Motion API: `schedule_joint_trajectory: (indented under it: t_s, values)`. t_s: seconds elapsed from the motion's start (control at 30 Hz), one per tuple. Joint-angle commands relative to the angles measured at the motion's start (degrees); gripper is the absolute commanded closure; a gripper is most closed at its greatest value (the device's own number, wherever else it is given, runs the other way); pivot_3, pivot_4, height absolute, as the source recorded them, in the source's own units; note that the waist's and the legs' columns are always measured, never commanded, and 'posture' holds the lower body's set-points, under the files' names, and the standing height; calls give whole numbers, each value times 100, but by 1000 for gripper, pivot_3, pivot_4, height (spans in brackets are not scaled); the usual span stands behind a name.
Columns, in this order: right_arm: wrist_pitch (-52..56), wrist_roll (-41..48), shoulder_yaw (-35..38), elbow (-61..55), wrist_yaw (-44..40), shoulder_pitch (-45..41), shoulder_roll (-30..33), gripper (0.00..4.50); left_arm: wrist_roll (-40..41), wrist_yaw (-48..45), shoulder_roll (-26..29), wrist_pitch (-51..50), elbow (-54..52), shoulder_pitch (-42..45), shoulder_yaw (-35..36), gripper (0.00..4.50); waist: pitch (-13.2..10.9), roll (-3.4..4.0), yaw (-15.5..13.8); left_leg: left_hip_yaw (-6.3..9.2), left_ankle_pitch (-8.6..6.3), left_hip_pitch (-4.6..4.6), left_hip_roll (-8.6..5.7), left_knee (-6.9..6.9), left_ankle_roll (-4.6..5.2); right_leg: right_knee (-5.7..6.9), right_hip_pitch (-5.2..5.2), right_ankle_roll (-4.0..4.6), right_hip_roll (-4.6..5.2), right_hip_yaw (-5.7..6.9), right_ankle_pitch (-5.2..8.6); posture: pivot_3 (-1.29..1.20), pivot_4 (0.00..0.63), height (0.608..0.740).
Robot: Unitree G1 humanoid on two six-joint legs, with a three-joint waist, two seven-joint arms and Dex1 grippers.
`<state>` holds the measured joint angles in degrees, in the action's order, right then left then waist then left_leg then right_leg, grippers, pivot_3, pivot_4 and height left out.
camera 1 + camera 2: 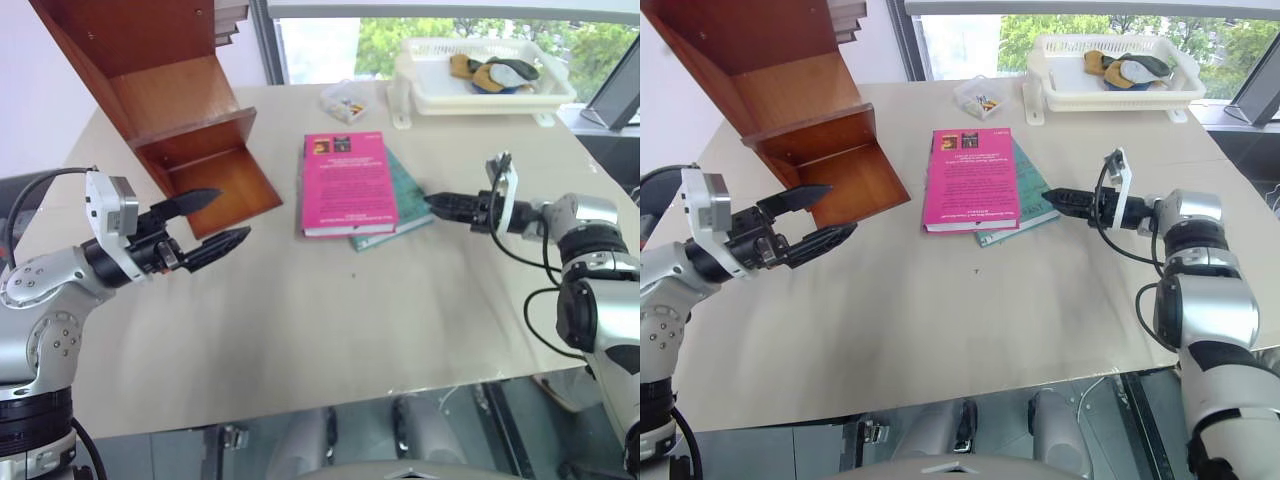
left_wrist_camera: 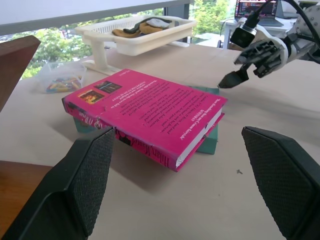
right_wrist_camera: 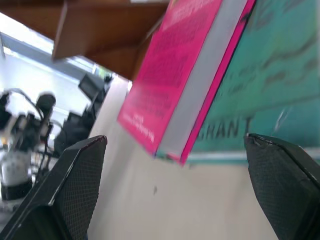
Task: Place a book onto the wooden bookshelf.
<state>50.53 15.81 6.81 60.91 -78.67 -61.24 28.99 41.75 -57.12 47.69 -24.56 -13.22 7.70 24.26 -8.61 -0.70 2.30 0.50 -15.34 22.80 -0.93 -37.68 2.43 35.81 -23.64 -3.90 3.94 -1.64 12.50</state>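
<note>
Left eye view has the pink book (image 1: pixel 346 183) lying flat in the middle of the table (image 1: pixel 300 330), on top of a teal book (image 1: pixel 405 190) whose edge sticks out on the right. The right gripper (image 1: pixel 437 203) points in from the right, its tip just beside that teal edge; in its own wrist view the fingers (image 3: pixel 65 195) stand apart with nothing between them. The left gripper (image 1: pixel 215 220) hovers to the left of the books, fingers spread wide and empty, in front of the bookshelf (image 1: pixel 170 100), which leans at the table's far left corner. A white basket (image 1: pixel 480 85) sits at the far right, a small clear box (image 1: pixel 345 100) near it.
</note>
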Motion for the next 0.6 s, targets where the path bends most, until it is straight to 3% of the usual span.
schedule_joint_trajectory:
  t_s: [0.03, 0.23, 0.4, 0.6]
  values:
    - [-623, 48, 291, -9, 599, -57, 149, 0, 16, 17, 33, 102, -225, -14, 180, 129, 0, 1, 0, 0, 0, 0, -3, 0, 0, 1, -2, 0, 5, 0, 0, 0, 150, 740]
    - [-1803, 363, 1132, 625, 1955, -396, 122, 0, -25, -10, 16, 143, -123, 19, 123, 129, 0, -1, 3, 3, 2, 0, -9, 0, -4, 1, -2, 0, 10, -1, 0, 0, 150, 740]
    - [-2441, 223, 1240, 971, 2953, -543, -222, 0, -43, -27, 23, 141, -59, 138, 56, 129, 1, -1, 25, 1, 2, -1, -3, 2, -6, 0, -3, 1, 9, -4, 0, 0, 150, 740]
    - [-2694, 133, 1183, 1070, 3174, -409, -547, 0, -59, -19, 6, 130, -101, 76, 98, 129, 0, 0, 5, 1, 3, 2, -9, 3, -6, -1, -3, 1, 8, -2, 0, 0, 150, 740]
